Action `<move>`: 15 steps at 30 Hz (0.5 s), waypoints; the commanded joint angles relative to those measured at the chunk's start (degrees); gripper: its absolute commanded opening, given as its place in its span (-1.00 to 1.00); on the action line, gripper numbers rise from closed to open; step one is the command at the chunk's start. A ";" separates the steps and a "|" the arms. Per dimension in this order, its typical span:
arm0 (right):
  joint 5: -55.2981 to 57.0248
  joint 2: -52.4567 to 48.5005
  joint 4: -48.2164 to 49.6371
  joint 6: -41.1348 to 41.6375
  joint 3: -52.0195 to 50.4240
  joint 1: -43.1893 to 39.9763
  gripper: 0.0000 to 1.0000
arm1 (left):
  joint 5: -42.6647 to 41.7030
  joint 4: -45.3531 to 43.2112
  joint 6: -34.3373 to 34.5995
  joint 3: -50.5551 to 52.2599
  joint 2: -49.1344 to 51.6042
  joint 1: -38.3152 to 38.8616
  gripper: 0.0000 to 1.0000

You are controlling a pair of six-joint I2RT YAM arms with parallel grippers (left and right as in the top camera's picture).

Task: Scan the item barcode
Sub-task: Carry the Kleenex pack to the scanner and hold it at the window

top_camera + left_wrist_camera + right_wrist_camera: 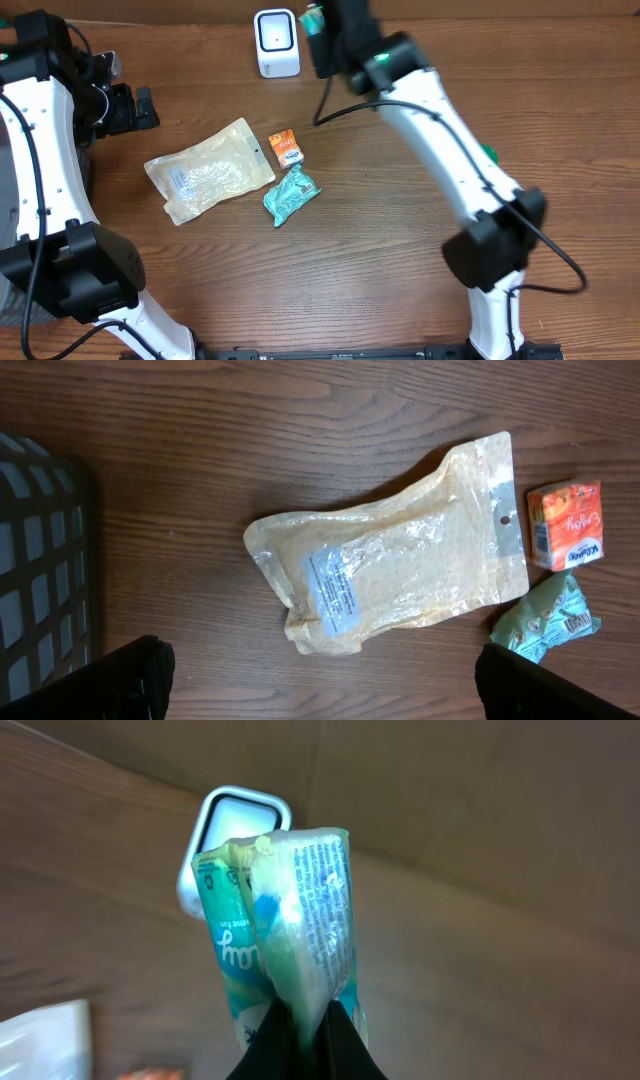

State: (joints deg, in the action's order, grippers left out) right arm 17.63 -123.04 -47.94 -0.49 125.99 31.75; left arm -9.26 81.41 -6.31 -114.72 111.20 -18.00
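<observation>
Overhead view shows the right arm reaching to the far edge of the counter, just beside the white scanner. The right jaws are closed tight on the lower end of a teal and white packet, which stands upright in the right wrist view with the scanner's window close behind it, a little to the left. On the packet I can see a small recycling mark near the top, white letters that look like "uy", and a column of fine blue print on the white side, too small to read. I cannot tell which face carries the barcode.

The left jaws are fully apart and hold nothing; they hang above the counter near a clear pouch. This pouch lies flat and has a white label with small print that I cannot read, and a hang hole at its top edge. Just beside it lies a small orange box with a slanted word in white and a blue word below, both unclear. A crumpled green packet below the box shows a barcode. A dark mesh basket is at the left edge.
</observation>
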 commanded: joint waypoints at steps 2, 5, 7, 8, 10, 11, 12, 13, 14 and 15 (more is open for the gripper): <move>11.93 -5.20 9.97 -16.83 1.09 3.06 -0.92 | -0.66 -0.02 0.33 -1.14 -0.72 0.44 0.99; 12.57 -9.75 19.80 -27.32 1.07 3.80 -0.92 | -0.66 -0.02 0.33 -1.14 -0.72 0.44 0.99; 12.55 -12.46 25.66 -33.00 1.05 3.87 -0.92 | -0.66 -0.02 0.33 -1.14 -0.72 0.44 0.99; 12.50 -14.21 29.49 -37.40 1.03 3.87 -0.92 | -0.66 -0.02 0.33 -1.14 -0.72 0.44 0.99; 12.55 -16.35 33.57 -42.07 1.03 3.87 -0.92 | -0.66 -0.02 0.33 -1.14 -0.72 0.44 0.99; 12.52 -17.62 36.22 -45.09 1.03 3.89 -0.92 | -0.66 -0.02 0.33 -1.14 -0.72 0.44 0.99; 12.52 -18.73 38.10 -47.67 1.03 3.87 -0.92 | -0.63 -0.02 0.33 -1.14 -0.72 0.44 0.99; 12.55 -22.08 43.80 -55.08 1.03 3.87 -0.92 | -0.66 -0.02 0.33 -1.14 -0.72 0.44 0.99; 12.31 -23.34 45.55 -57.70 0.98 3.89 -0.92 | -0.66 -0.02 0.33 -1.14 -0.72 0.44 0.99; 12.33 -24.28 47.12 -59.25 0.98 3.91 -0.92 | -0.66 -0.02 0.33 -1.14 -0.72 0.44 0.99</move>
State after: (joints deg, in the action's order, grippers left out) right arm 29.21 -144.05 -4.16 -46.87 125.99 35.66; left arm -9.26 81.54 -6.31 -114.72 111.20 -18.00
